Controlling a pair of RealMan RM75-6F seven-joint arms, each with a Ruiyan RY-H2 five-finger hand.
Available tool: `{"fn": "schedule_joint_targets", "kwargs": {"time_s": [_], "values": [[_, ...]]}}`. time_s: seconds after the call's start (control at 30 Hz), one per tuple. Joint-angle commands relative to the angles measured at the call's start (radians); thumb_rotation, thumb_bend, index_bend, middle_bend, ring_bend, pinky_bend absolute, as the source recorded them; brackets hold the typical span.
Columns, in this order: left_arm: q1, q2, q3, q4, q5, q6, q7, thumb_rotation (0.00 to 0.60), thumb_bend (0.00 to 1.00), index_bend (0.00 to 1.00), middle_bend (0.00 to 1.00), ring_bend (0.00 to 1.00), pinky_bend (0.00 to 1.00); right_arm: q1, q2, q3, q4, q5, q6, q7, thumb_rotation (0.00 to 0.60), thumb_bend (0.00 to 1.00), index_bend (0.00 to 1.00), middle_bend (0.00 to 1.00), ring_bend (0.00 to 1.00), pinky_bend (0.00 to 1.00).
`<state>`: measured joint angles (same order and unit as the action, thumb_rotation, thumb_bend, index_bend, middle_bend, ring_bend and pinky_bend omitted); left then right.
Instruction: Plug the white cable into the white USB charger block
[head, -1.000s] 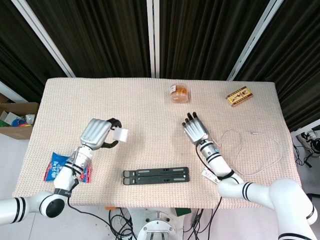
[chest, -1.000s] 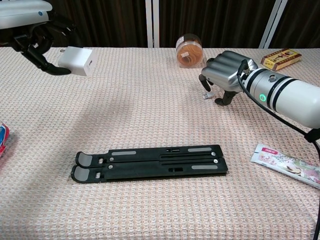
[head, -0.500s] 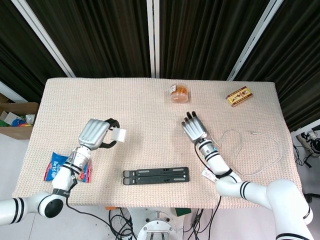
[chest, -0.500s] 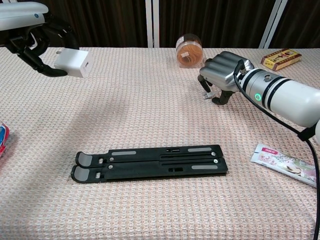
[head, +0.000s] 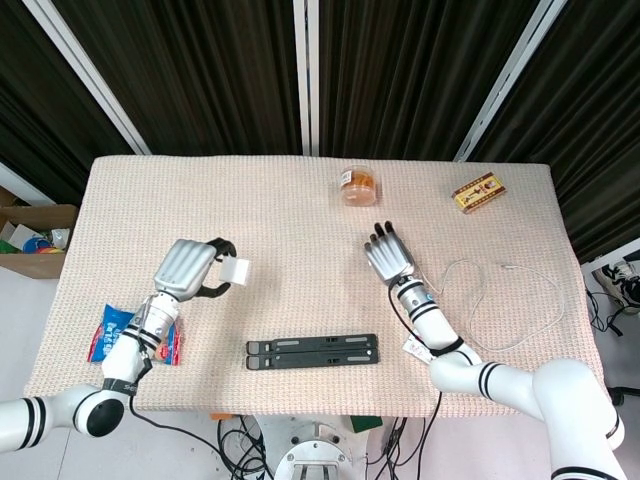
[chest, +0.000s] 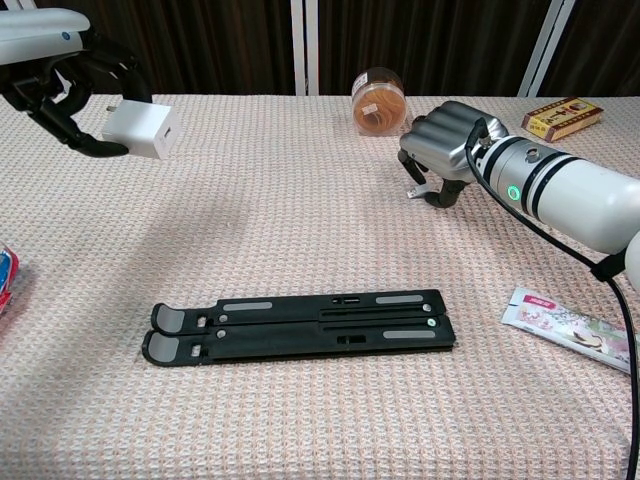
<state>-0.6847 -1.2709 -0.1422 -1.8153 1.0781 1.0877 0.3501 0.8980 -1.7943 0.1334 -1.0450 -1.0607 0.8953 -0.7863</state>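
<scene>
My left hand (head: 188, 268) (chest: 68, 82) grips the white USB charger block (head: 237, 270) (chest: 141, 132) above the table's left side, prongs toward the hand. My right hand (head: 388, 256) (chest: 447, 140) hovers right of centre with its fingers curled in. A small white plug (chest: 411, 191) shows under its fingertips, apparently pinched there. The white cable (head: 505, 300) trails from that hand in loose loops across the table's right side. The two hands are far apart.
A black folding stand (head: 312, 351) (chest: 300, 325) lies flat at the front centre. An orange jar (head: 358, 185) (chest: 379, 101) and a yellow-red box (head: 478, 192) (chest: 563, 117) sit at the back. A blue packet (head: 115, 335) lies front left, a white sachet (chest: 575, 336) front right.
My left hand has carried the charger block a little further left and slightly toward the front. My right hand has hardly moved.
</scene>
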Motion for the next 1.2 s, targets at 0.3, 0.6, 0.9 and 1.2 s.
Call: {"fn": "schedule_joint_targets", "kwargs": {"time_s": [0.3,0.6,0.9,1.2], "values": [[0.006,0.010,-0.002,-0.004,0.006,-0.001,0.002,0.600,0.35,0.51,0.44,0.74,1.00,-0.014,0.025,0.012,-0.039,-0.019,0.024,0.027,0.600,0.48,0.66,0.47,0.22,0.28],[-0.005,0.041,-0.019,-0.045,-0.025,-0.010,0.028,0.600,0.35,0.51,0.44,0.74,1.00,-0.061,0.139,0.034,-0.207,-0.098,0.098,0.183,0.600,0.59,0.67,0.64,0.43,0.48],[-0.045,0.064,-0.056,-0.096,-0.090,-0.032,0.065,0.600,0.35,0.51,0.44,0.74,1.00,-0.103,0.252,0.051,-0.360,-0.108,0.125,0.259,0.600,0.62,0.68,0.66,0.44,0.49],[-0.153,0.033,-0.116,-0.125,-0.314,-0.058,0.158,0.600,0.35,0.51,0.44,0.74,1.00,-0.098,0.269,0.091,-0.510,-0.063,0.121,0.291,0.600,0.62,0.68,0.66,0.44,0.49]]}}
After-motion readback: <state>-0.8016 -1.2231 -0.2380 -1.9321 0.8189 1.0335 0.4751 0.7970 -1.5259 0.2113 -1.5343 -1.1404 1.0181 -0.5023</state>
